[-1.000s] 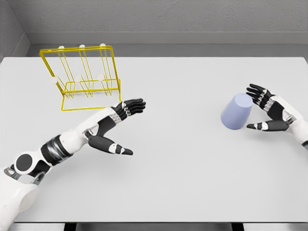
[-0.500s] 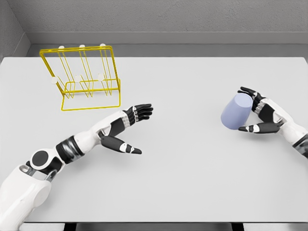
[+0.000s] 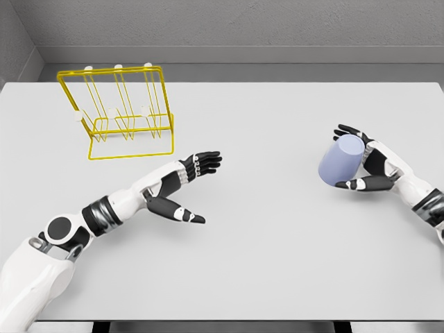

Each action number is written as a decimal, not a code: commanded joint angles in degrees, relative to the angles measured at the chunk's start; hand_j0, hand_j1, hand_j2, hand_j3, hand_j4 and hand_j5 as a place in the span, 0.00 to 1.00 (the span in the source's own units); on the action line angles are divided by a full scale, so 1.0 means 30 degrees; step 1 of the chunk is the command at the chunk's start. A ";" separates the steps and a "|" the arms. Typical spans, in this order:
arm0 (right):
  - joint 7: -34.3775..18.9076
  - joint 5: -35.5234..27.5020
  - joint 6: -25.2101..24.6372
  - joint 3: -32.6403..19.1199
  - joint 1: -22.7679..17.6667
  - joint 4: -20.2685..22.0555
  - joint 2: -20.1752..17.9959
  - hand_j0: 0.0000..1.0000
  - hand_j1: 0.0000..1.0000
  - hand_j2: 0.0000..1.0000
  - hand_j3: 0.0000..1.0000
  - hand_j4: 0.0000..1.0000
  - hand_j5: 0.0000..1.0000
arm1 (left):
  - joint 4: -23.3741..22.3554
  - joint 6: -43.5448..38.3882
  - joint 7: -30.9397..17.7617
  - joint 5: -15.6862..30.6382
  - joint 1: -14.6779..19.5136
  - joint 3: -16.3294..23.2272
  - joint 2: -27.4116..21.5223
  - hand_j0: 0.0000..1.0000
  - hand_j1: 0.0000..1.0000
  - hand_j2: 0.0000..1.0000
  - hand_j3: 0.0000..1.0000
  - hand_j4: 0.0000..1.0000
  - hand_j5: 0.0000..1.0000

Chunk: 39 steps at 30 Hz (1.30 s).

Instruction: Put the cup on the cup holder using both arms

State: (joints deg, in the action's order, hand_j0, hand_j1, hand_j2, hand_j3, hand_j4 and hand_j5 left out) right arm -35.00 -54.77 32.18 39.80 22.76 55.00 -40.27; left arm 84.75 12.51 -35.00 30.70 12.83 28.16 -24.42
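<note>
A pale blue cup [image 3: 338,164] stands upside down on the white table [image 3: 263,250] at the right. My right hand [image 3: 341,158] is open around it, with the fingers [image 3: 347,131] over its upper far edge and the thumb [image 3: 355,184] along its lower near edge, touching or nearly so. The yellow wire cup holder [image 3: 125,114] with white-tipped pegs stands at the far left. Near the table's middle, my left hand [image 3: 208,189] hovers open and holds nothing, just in front of and to the right of the holder.
A grey wall runs behind the table's far edge. The left forearm [image 3: 118,205] stretches across the near left of the table.
My right hand has slid left until its fingers and thumb bracket the cup. The left hand has reached a little further right and forward. The cup has not moved.
</note>
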 commanded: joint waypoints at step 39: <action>-0.0001 0.0825 0.0172 -0.0085 0.1553 0.0503 0.0210 0.62 0.62 0.62 0.62 0.62 0.62 | 0.0020 0.0050 -0.0001 0.0022 -0.0117 -0.0127 -0.0912 1.00 1.00 1.00 1.00 1.00 1.00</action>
State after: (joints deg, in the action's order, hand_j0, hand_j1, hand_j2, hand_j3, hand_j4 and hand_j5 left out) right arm -35.00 -51.96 32.68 39.63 27.42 55.85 -39.53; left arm 84.78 12.72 -35.00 30.52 12.48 27.82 -26.89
